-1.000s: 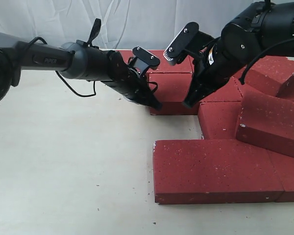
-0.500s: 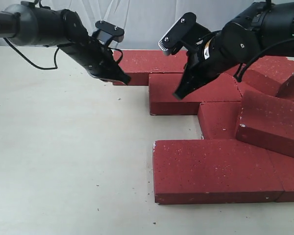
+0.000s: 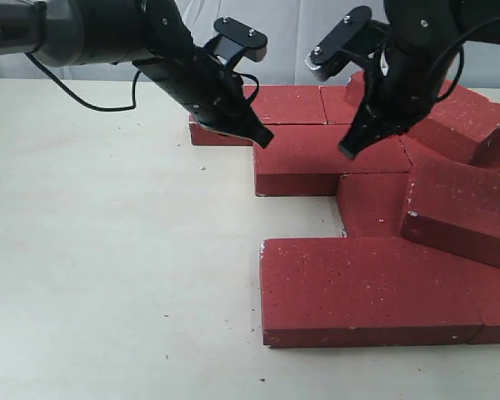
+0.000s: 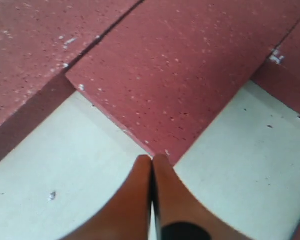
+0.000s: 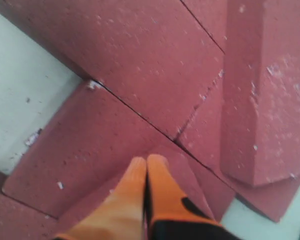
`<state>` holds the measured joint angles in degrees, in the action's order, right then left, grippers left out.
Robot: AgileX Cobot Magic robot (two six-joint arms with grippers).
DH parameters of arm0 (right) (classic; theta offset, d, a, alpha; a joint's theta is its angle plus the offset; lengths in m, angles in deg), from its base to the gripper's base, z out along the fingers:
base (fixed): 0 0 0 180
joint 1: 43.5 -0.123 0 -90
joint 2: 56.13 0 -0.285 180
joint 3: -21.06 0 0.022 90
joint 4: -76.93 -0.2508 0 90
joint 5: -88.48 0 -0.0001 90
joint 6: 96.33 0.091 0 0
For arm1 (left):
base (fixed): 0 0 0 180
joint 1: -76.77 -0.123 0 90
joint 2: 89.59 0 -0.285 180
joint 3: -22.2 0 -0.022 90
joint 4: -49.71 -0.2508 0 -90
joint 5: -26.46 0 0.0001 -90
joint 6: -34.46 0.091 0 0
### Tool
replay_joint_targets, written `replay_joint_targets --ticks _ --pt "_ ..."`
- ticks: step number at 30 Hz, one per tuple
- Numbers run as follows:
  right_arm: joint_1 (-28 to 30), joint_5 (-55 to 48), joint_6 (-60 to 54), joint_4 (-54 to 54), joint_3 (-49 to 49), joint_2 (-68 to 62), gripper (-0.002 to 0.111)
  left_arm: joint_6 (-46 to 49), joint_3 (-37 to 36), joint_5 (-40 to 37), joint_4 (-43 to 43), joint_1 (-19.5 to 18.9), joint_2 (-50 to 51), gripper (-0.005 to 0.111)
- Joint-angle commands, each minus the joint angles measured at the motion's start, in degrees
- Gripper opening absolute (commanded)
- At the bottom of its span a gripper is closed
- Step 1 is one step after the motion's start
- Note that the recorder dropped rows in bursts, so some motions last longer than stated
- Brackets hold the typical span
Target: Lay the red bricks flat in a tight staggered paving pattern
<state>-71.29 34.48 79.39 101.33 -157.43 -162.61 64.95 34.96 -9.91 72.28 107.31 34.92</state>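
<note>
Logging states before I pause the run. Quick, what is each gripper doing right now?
The left gripper is closed and holds nothing.
The right gripper is closed and holds nothing.

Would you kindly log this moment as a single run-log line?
left claw: shut, empty, near middle brick's corner | right claw: shut, empty, over same brick | right-side brick: tilted atop others | pattern: unfinished

red bricks (image 3: 483,225) cropped, right edge of view
</note>
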Motion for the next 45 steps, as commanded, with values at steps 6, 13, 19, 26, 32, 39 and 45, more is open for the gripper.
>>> replay_joint_targets --ticks 6,13,19,26,32,39,45 --pt "13.69 -6.04 1.17 -6.55 -0.41 7.80 -0.001 2.56 0.18 -3.89 1.51 2.04 -0.50 0.000" --pt "29.16 -7.08 -3.43 -12.49 6.11 11.80 -0.001 14.97 0.18 -2.24 11.43 5.10 -0.50 0.000" --pt "42.74 -4.33 -5.48 -20.40 10.43 12.14 -0.001 26.20 0.18 -1.96 19.26 7.90 0.11 0.000" --pt "55.68 -2.82 -6.14 -23.10 12.56 12.03 -0.001 26.03 0.18 0.43 22.69 8.71 3.66 0.000" --pt "62.86 1.65 -6.22 -23.10 15.39 7.53 -0.001 26.03 0.18 5.67 22.37 10.54 6.63 0.000" --pt "63.33 5.93 -6.36 -22.84 15.39 -1.20 -0.001 27.15 0.21 11.54 23.23 13.01 7.13 0.000" --pt "63.17 7.42 -6.36 -23.62 15.39 -5.09 -0.001 27.15 2.37 12.76 23.37 15.78 8.43 0.000"
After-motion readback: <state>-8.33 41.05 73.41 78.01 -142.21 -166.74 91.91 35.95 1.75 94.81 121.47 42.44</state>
